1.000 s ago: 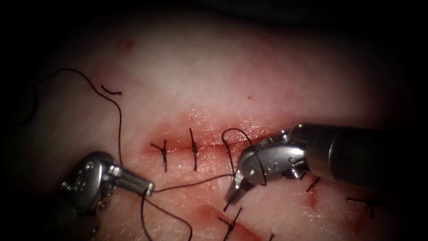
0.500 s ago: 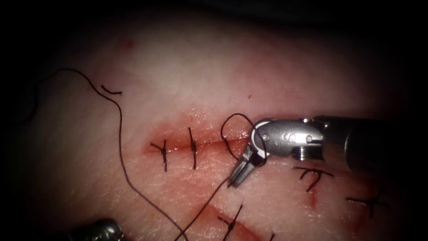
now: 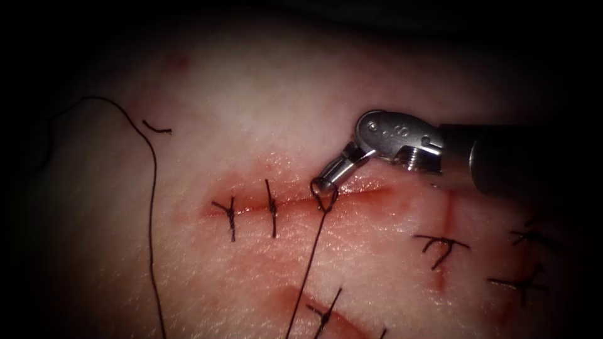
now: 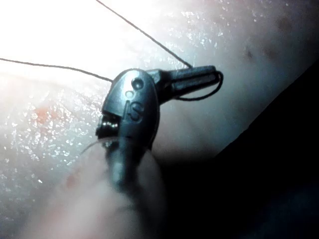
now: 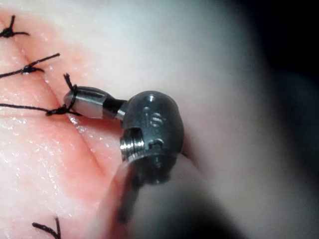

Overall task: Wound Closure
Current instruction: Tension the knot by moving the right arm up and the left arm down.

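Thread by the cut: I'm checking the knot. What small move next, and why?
Probably draw the right tool away to tighten: shut on the thread at the cut, it has a small slack loop at its tip; the left tool grips the thread too.

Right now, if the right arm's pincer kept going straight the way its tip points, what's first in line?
The right pincer points down-left, shut on the thread with a small loop round its tip. Straight on lies the tissue at the cut, near the third stitch. Depth is unclear; it may already touch.
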You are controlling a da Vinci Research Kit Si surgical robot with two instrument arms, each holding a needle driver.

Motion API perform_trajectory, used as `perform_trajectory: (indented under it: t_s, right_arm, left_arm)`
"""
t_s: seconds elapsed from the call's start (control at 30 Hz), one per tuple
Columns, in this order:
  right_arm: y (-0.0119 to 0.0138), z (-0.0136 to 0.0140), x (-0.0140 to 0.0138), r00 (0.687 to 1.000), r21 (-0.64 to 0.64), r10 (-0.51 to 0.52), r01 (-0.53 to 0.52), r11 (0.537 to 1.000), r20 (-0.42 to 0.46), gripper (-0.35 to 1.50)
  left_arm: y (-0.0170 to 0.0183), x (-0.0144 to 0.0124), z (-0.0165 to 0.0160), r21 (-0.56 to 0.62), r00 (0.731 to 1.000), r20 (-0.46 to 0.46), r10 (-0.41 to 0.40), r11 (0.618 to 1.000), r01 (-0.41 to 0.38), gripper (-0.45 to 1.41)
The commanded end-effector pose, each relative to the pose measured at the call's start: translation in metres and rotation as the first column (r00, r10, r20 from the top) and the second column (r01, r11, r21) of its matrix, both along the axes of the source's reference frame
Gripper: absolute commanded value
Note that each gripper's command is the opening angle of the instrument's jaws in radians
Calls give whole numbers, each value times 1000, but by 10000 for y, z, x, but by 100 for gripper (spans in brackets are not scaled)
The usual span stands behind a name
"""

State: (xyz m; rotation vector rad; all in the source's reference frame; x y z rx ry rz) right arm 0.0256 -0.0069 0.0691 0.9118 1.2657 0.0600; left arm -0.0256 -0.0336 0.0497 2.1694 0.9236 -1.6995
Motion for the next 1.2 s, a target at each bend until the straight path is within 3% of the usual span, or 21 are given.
perform_trajectory:
  t_s: [0.03, 0.13, 0.23, 0.5, 0.73, 1.2]
  right_arm:
    - [4, 5, 10, 1000, -3, 5, -5, 1000, 1, -35]
    - [7, 3, 13, 1000, -4, 19, -19, 1000, 8, -35]
    - [13, 2, 15, 998, -10, 57, -57, 998, 31, -35]
    - [29, -2, 27, 978, -28, 174, -172, 985, 115, -35]
    - [20, 0, 35, 965, -39, 213, -210, 977, 151, -35]
    - [48, 23, 18, 897, -95, 348, -335, 937, 272, -35]
  left_arm:
    - [-9, -5, 10, 9, 1000, 8, 22, 1000, -22, -45]
    - [-37, 0, 22, 56, 993, 24, 118, 991, -119, -45]
    - [-64, 0, 36, 107, 992, -6, 125, 987, -123, -45]
    - [-97, -10, 59, 185, 991, -48, 125, 976, -114, -45]
    - [-119, -13, 79, 229, 985, -80, 152, 965, -130, -45]
    - [-164, -24, 102, 272, 962, -116, 246, 940, -207, -45]
